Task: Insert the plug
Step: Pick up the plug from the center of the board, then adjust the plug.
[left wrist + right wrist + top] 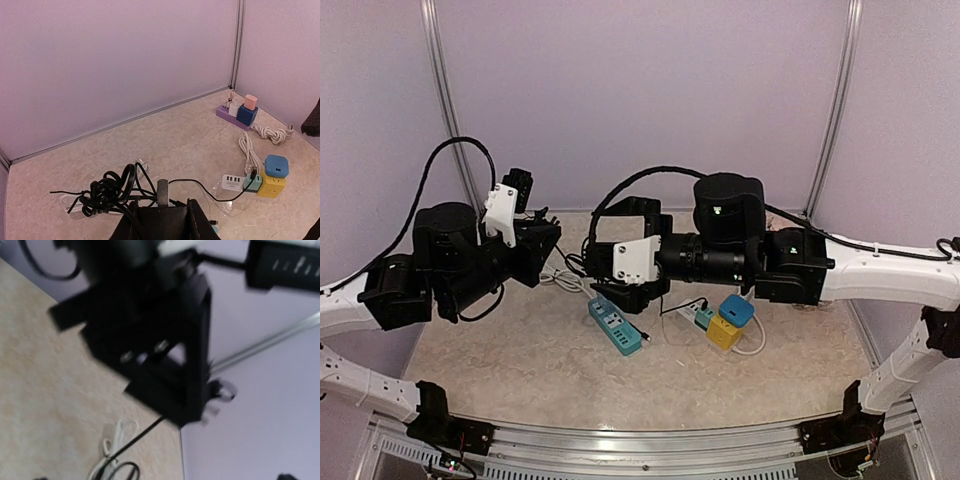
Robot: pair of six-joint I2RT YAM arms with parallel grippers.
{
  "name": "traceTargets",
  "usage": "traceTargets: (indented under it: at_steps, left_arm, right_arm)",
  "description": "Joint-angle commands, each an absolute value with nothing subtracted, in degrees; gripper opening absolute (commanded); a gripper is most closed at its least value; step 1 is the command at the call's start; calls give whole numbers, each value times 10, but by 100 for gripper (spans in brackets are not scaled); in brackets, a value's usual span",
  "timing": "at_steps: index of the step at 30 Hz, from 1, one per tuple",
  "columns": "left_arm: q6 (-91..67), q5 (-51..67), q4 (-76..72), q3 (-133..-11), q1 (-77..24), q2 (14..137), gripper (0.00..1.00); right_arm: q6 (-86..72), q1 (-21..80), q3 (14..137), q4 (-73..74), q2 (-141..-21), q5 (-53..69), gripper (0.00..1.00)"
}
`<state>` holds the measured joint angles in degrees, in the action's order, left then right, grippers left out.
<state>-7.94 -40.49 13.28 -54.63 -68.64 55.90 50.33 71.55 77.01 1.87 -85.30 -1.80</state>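
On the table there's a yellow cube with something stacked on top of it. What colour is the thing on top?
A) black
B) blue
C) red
B: a blue block sits directly on top of the yellow cube.

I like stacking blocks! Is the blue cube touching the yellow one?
Touching. The left wrist view shows the blue cube sitting directly on the yellow cube, with no gap between them.

free: table front [510,385] | blocked: teal power strip [616,327], cube adapters [728,322], black cable tangle [107,192]
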Motion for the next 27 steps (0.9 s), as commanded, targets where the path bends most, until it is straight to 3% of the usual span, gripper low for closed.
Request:
traceTargets:
  at_steps: [1, 7, 12, 18, 23, 27]
  left_arm:
    - [-51, -267, 89, -602, -597, 576, 0]
    - [-83, -132, 80, -666, -513, 654, 0]
    - [-170, -35, 10, -682, -442, 699, 0]
    - [-331, 15, -167, -686, -382, 761, 0]
    - [-364, 27, -206, -751, -364, 844, 0]
    - [-355, 124, -213, -799, -349, 891, 0]
  right_arm:
    - [511, 668, 778, 23, -864, 54, 100]
    - [364, 559, 823, 11, -880, 169, 100]
    - [268, 525, 882, 36, -929, 172, 100]
    - [87, 487, 865, -123, -981, 181, 100]
    - [30, 479, 909, -181, -1038, 154, 100]
    - [44, 456, 904, -216, -1050, 204, 100]
